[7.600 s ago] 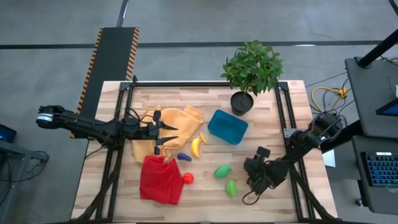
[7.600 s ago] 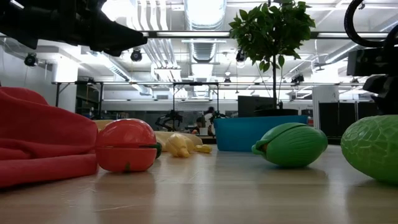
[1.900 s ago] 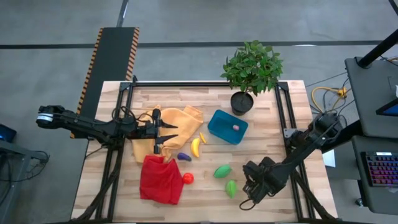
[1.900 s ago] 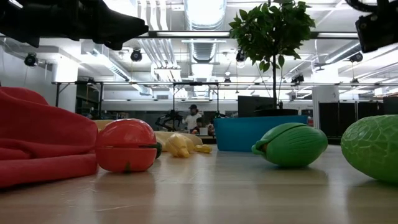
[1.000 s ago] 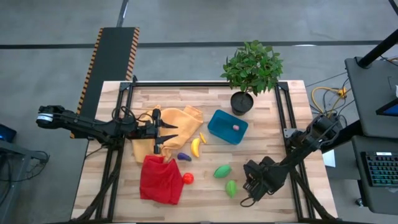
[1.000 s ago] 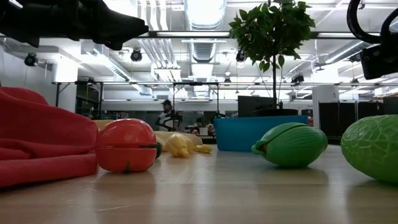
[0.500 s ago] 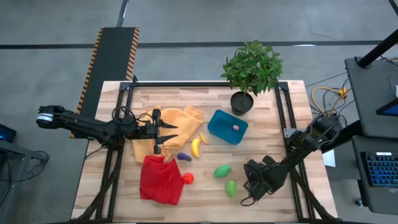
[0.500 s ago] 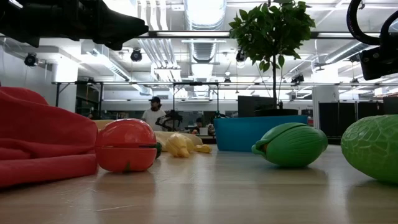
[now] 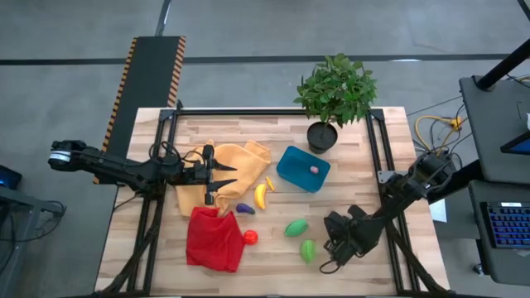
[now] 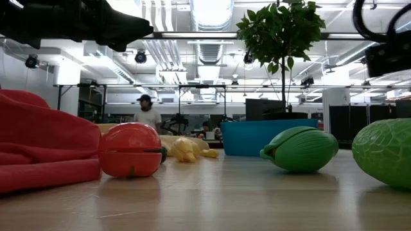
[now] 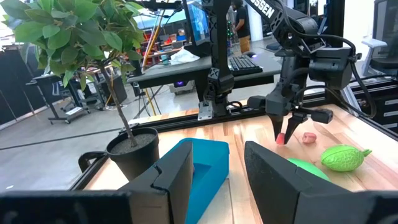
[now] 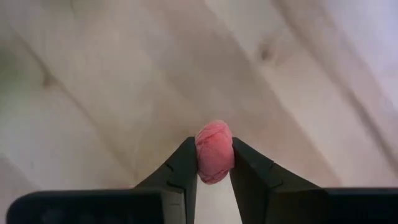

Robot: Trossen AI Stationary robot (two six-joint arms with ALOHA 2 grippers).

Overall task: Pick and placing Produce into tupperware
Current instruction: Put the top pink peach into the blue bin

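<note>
I have the right gripper [image 12: 214, 163] closed on a tiny pink piece [image 12: 214, 151], pinched squarely between both fingers just above the bare wood. From overhead this gripper [image 9: 338, 242] sits near the front right of the table [image 9: 364, 157], just beside the nearer green oval [image 9: 307, 250]. The left wrist view shows a second pink piece [image 11: 308, 137] lying on the wood close by, next to that oval.

The tupperware [image 9: 302, 169] stands toward the back, in front of the plant pot [image 9: 321, 136], and already holds one pink piece [image 9: 314, 169]. The other green oval [image 9: 296, 228], the red round one [image 9: 249, 237], the purple piece [image 9: 244, 209] and the banana [image 9: 260, 195] all lie loose on the table between the tupperware and the red cloth [image 9: 214, 238].

The left gripper [image 9: 217, 177] hangs over the yellow-orange cloth [image 9: 232, 165], its fingers spread and empty.

My judgement: the grasp step on this pink piece is done and the carry is next. That calls for lifting clear, passing over the farther green oval without clipping it, and releasing above the tupperware. The piece is small and looks soft, so it may slip from the fingers during the carry, though I cannot confirm how firm the pinch is.
</note>
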